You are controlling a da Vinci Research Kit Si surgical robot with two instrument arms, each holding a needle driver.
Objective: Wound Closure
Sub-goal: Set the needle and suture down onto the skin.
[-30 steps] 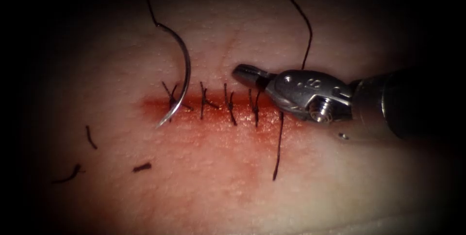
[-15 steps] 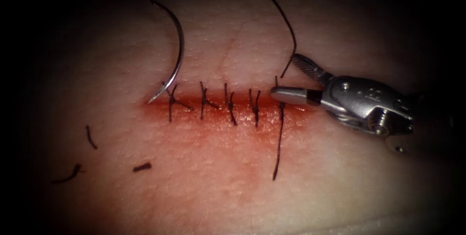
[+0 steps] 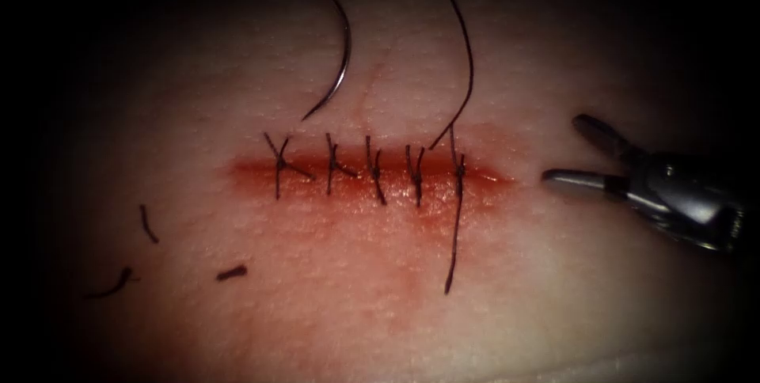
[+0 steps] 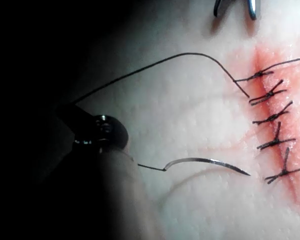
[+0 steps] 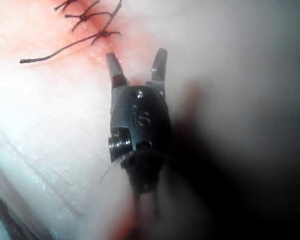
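Hanging free on its thread (image 3: 463, 51), the needle (image 3: 336, 66) sits at 12 o'clock above the cut (image 3: 372, 173), out of the tissue (image 3: 317, 296) | thread ends loose beside the rightmost stitch (image 3: 458, 168) | right tool (image 3: 571, 149) at 3 o'clock, jaws spread, holding nothing | left tool (image 4: 97, 131) grips thread, jaws unclear.

Five stitches (image 3: 372, 169) cross one cut (image 3: 372, 181); one needle (image 3: 336, 74), three cut thread ends (image 3: 146, 225), one end effector (image 3: 566, 149).
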